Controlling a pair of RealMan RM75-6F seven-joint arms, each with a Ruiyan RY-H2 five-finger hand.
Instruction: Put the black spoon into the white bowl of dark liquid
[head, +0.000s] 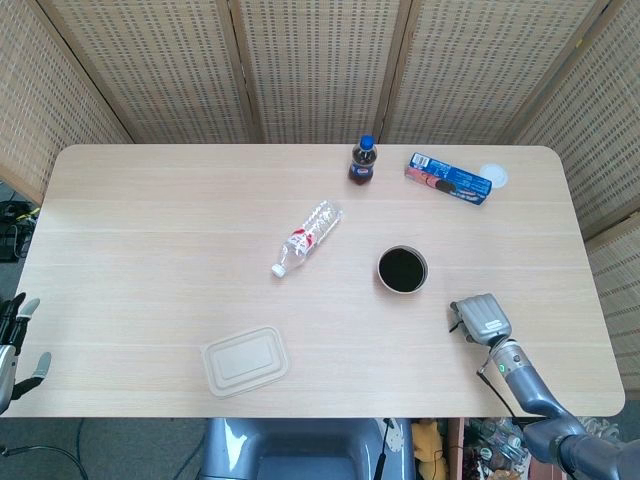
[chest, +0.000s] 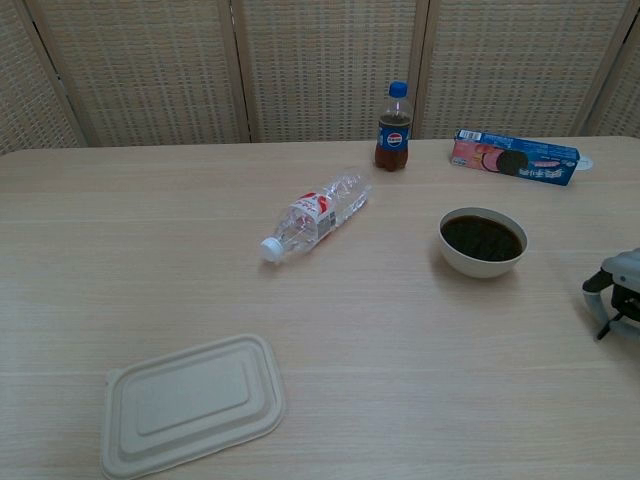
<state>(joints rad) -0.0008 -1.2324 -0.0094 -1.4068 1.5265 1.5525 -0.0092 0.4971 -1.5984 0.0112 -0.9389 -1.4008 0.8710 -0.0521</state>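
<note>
the black spoon (chest: 609, 322) shows only as a thin dark sliver poking out below the right hand (head: 481, 318) at the right edge of the chest view; it seems to be held in that hand, though the grip itself is hidden. the hand rests low over the table (head: 150, 250) near its front right corner, its back turned up to the head camera, so i cannot tell how the fingers lie beneath it.

the white bowl of dark liquid (head: 402, 270) stands just beyond and to the left of that hand, apart from it, with the liquid sitting still and near the rim.

further out, a clear water bottle (head: 307, 236) lies on its side near the middle of the table, cap toward the front. a small cola bottle (head: 363, 162) with a blue cap stands upright near the back edge, with a blue cookie packet (head: 448, 179) lying to its right and a white round lid (head: 493, 177) just past the packet. a beige lidded container (head: 245, 360) sits flat near the front edge.

the left hand (head: 14, 345) hangs off the table's left front corner, fingers spread and holding nothing.
</note>
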